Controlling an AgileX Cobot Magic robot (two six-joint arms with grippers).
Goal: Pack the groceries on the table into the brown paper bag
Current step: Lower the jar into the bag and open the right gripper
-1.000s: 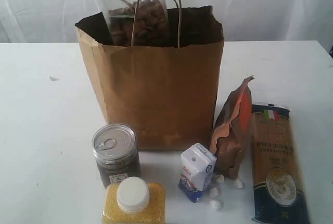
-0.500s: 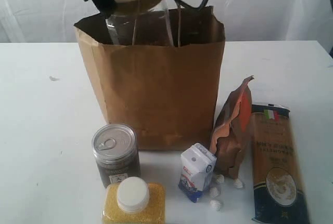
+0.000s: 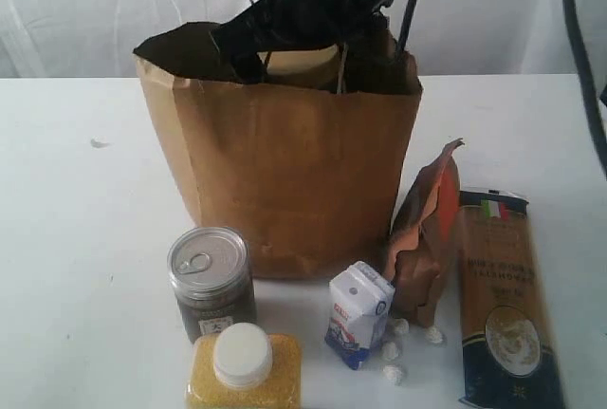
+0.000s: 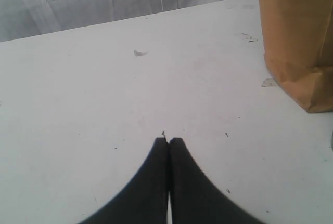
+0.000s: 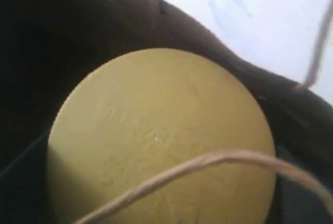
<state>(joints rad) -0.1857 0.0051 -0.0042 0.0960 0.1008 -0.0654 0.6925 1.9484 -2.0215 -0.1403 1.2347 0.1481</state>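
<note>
The brown paper bag (image 3: 285,172) stands upright at the middle of the table (image 3: 76,238). My right gripper (image 3: 300,48) reaches down into its open mouth, shut on the jar, of which only the gold lid (image 3: 303,65) shows. That lid (image 5: 161,135) fills the right wrist view, with a cord handle (image 5: 208,164) across it. In front of the bag stand the dark can (image 3: 211,281), the yellow bottle (image 3: 245,371), the small carton (image 3: 358,314), the pouch (image 3: 427,238) and the flat spaghetti pack (image 3: 503,305). My left gripper (image 4: 169,141) is shut and empty over bare table, the bag's corner (image 4: 299,37) off to one side.
A few small white lumps (image 3: 394,352) lie between the carton and the pouch. A white curtain (image 3: 76,10) hangs behind the table. Black cables (image 3: 579,39) run down at the right edge of the exterior view.
The right gripper has come down with the jar: the clear body has sunk into the bag, and only the lid shows at the rim now. The other groceries have not moved.
</note>
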